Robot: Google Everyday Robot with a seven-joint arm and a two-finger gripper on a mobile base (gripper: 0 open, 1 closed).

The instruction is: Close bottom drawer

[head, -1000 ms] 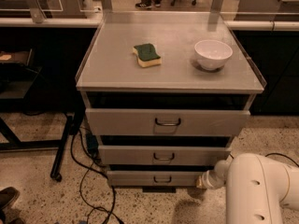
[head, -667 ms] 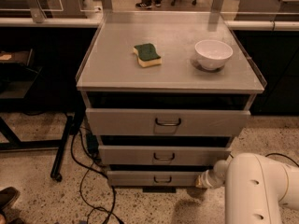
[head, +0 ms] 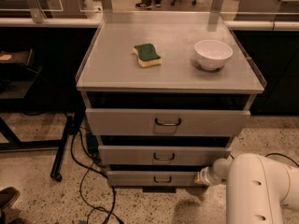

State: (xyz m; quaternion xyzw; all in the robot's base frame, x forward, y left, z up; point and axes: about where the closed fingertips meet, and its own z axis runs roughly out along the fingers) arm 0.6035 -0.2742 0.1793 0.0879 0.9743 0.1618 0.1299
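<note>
I saw a green-and-yellow rectangular sponge [head: 147,55] left of a round white ceramic bowl [head: 213,54], apart, on the grey metal cabinet top [head: 117,73]; black cables [head: 80,186] crossed the speckled floor [head: 32,181].

Matt grey metal worktop [head: 177,78]; bottom drawer [head: 135,178] same metal; bowl [head: 213,54] glossy white; sponge [head: 147,54] rough top; gripper [head: 203,177], smooth pale plastic, at drawer's right end.

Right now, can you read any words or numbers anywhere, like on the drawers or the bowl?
There are no words, numbers or signs to read.
bottom drawer, middle drawer, top drawer: plain grey fronts, no labels.
white bowl, green sponge: no print showing.
tool, at the bottom drawer's right end: no writing showing.
</note>
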